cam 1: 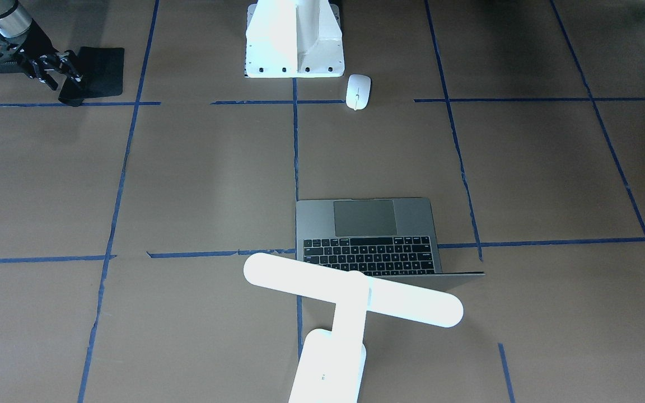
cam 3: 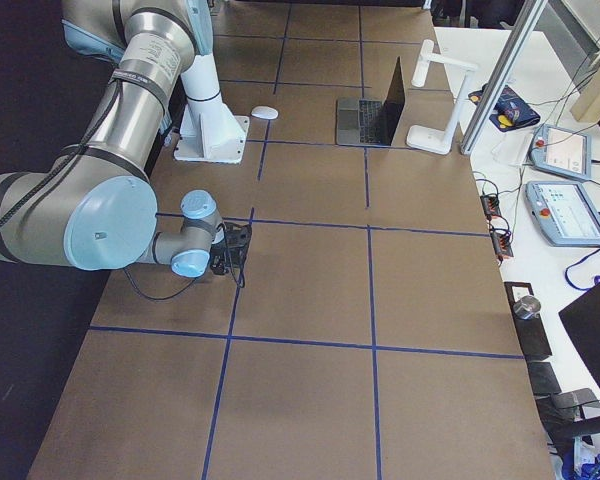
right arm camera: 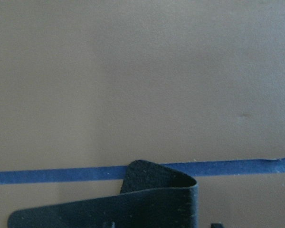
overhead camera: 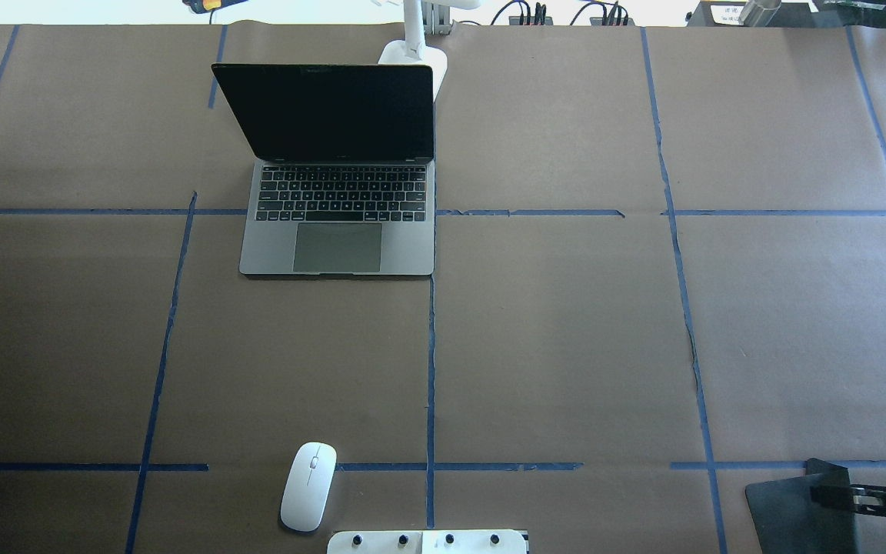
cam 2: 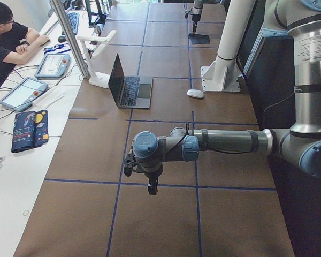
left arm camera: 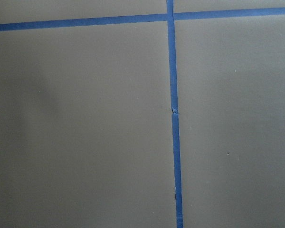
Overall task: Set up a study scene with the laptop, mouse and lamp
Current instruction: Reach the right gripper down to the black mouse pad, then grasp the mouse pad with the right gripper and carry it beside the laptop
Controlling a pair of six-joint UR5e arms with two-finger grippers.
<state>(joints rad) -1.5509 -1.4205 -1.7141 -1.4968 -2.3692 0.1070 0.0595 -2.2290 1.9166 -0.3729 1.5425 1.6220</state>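
The laptop [cam 1: 378, 235] stands open on the brown table, also in the overhead view [overhead camera: 339, 231]. The white T-shaped lamp [cam 1: 350, 291] stands right behind its screen [overhead camera: 412, 46]. The white mouse [cam 1: 358, 91] lies next to the pedestal, towards the robot's left [overhead camera: 308, 485]. My right gripper [cam 1: 68, 70] is at the table's near right corner [overhead camera: 835, 492], closing on the edge of a black mat [cam 1: 101, 67], whose edge curls up in the right wrist view [right arm camera: 147, 199]. My left gripper [cam 2: 151, 188] hangs over bare table far from the objects; I cannot tell whether it is open.
The white bolted pedestal [cam 1: 294, 39] stands at the robot's side of the table [overhead camera: 428, 542]. Blue tape lines [left arm camera: 173, 118] divide the table. In the exterior left view a seated person [cam 2: 5, 37] and tablets [cam 2: 21, 92] are at a side desk beyond the lamp.
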